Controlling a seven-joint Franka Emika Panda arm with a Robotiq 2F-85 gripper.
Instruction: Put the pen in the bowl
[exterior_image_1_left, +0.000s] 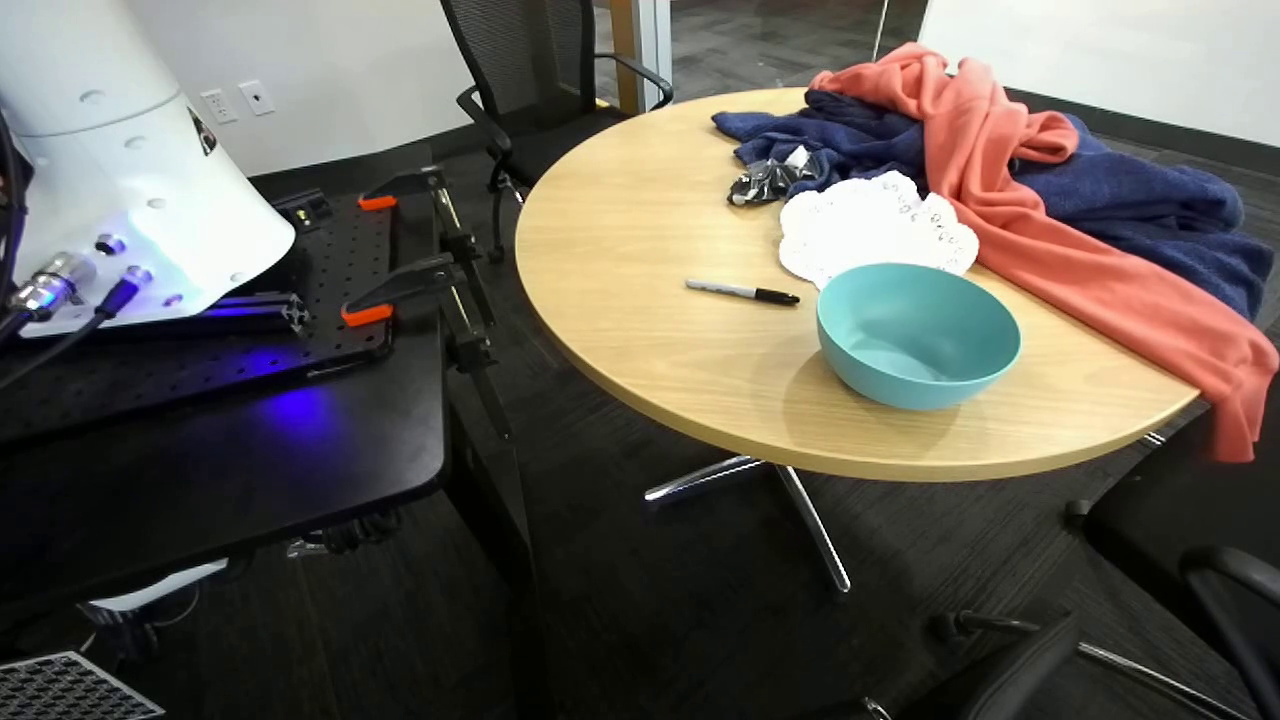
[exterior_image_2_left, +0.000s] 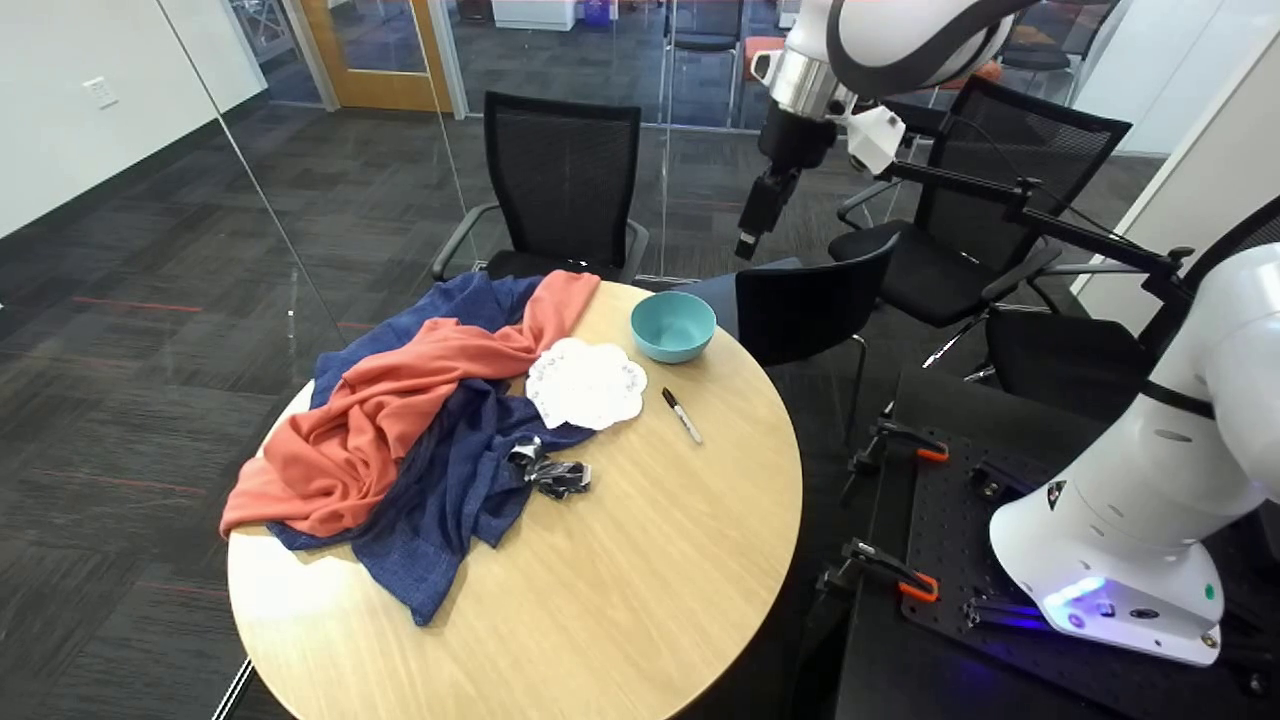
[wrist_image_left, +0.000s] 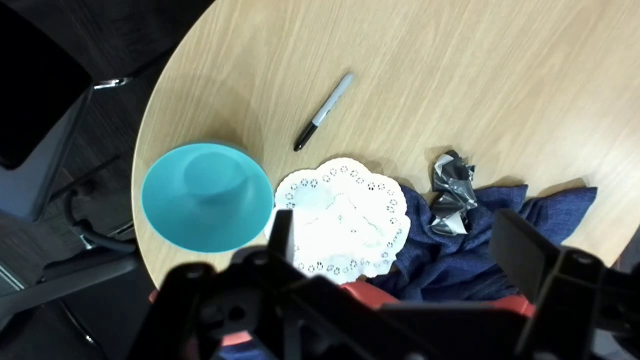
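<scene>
The pen (wrist_image_left: 325, 108) lies flat on the bare wood of a round table (wrist_image_left: 525, 75), near the teal bowl (wrist_image_left: 205, 220) but outside it — its black-capped end toward the bowl, its pale grey barrel pointing away. The bowl stands upright close to the table's edge. Just beside it a white scalloped doily (wrist_image_left: 345, 220) is spread out; whether the two touch, I cannot tell. The black gripper (wrist_image_left: 397, 232) is held up in the air, its fingers wide apart, higher than the tabletop in an exterior view. Farther out, a crumpled shiny black wrapper (wrist_image_left: 453, 192) rests partly on the wood and partly on a bunched navy cloth (exterior_image_2_left: 480, 470). A coral cloth (exterior_image_1_left: 1130, 300) lies over the navy one — in an exterior view its end hangs past the table's edge. The white robot arm (exterior_image_2_left: 1095, 530) stands on a black desk (exterior_image_1_left: 370, 430) near the round table, with orange-tipped clamps (exterior_image_1_left: 405, 283) at the desk's edge, and black chairs (exterior_image_2_left: 560, 180) stand around the table.
</scene>
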